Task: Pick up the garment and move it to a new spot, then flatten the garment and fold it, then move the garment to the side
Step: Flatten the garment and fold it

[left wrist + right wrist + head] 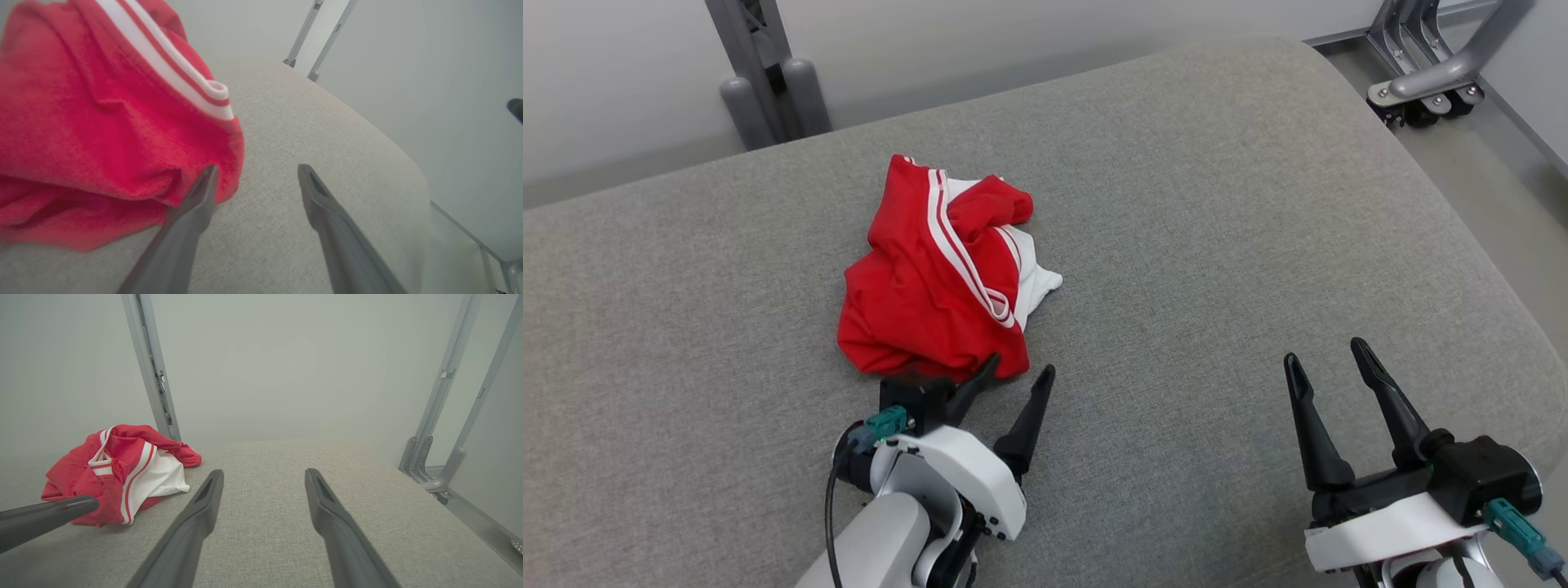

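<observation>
Left tool (pixel 1021 363) gapes, perhaps touching garment (pixel 927 286) on cushion (pixel 1217 204).

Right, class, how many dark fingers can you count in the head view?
4: two on the left gripper, at the red garment's near edge; two on the right gripper, over the grey cushion. None look hidden.

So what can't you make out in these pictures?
- Head view: the garment is crumpled; its own folds hide its shape.
- Left wrist view: it is blurred and cut off at the top and left edges.
- Whether the left tool touches it: one finger overlaps the hem.
</observation>
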### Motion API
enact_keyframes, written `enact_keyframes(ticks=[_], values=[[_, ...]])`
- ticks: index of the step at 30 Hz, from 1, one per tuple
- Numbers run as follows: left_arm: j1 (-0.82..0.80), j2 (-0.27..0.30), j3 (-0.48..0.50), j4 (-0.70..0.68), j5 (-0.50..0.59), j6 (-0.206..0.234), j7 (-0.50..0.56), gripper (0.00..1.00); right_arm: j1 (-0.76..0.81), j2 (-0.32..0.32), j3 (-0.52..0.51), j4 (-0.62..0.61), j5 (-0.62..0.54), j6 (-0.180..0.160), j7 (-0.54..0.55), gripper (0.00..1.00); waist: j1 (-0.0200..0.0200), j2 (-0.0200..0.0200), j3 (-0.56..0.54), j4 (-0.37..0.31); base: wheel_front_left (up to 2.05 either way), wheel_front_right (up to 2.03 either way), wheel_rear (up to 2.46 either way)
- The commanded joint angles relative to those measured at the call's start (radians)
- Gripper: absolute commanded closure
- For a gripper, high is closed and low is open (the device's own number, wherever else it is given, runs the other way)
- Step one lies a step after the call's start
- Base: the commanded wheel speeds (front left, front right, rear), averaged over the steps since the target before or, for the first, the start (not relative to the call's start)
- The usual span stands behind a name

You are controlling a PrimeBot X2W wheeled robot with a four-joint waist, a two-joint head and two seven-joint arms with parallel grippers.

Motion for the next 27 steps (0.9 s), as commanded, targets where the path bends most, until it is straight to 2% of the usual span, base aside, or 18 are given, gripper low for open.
enact_keyframes(ticks=[1,5,8,11,12,14,19,27], values=[[-0.041,0.005,0.004,0.023,-0.023,0.023,0.006,0.00,-0.016,-0.004,0.003,-0.004,0.011,0.000,-0.006,0.00,0.0000,0.0000,0.025,-0.013,0.00,0.00,0.00],[-0.094,0.005,-0.010,0.092,-0.028,0.075,0.002,0.00,-0.034,-0.004,0.007,-0.007,0.022,0.000,-0.006,0.00,0.0000,0.0000,0.056,-0.024,0.00,0.00,0.00],[-0.126,0.005,-0.014,0.121,-0.079,0.087,0.006,0.00,-0.047,-0.004,0.009,-0.008,0.030,0.000,-0.006,0.00,0.0000,0.0000,0.076,-0.029,0.00,0.00,0.00],[-0.167,0.005,-0.026,0.158,-0.088,0.118,-0.009,0.00,-0.055,-0.004,0.011,-0.009,0.035,0.000,-0.006,0.00,0.0000,0.0000,0.089,-0.033,0.00,0.00,0.00],[-0.178,0.005,-0.029,0.171,-0.085,0.127,-0.019,0.51,-0.057,-0.004,0.012,-0.008,0.036,0.000,-0.006,0.00,0.0000,0.0000,0.091,-0.034,0.00,0.00,0.00],[-0.197,0.005,-0.029,0.186,-0.094,0.134,-0.043,1.00,-0.060,-0.004,0.012,-0.007,0.038,0.000,-0.006,0.00,0.0000,0.0000,0.093,-0.036,0.00,0.00,0.00],[-0.228,0.005,-0.020,0.171,-0.140,0.089,-0.088,1.00,-0.055,-0.004,0.012,0.004,0.032,0.000,-0.006,0.00,0.0000,0.0000,0.067,-0.035,0.00,0.00,0.00],[-0.288,0.004,0.018,0.062,-0.202,0.034,-0.111,1.00,-0.043,-0.005,0.030,0.017,0.032,0.000,-0.006,0.00,0.0000,0.0000,-0.002,-0.047,0.00,0.00,0.00]])
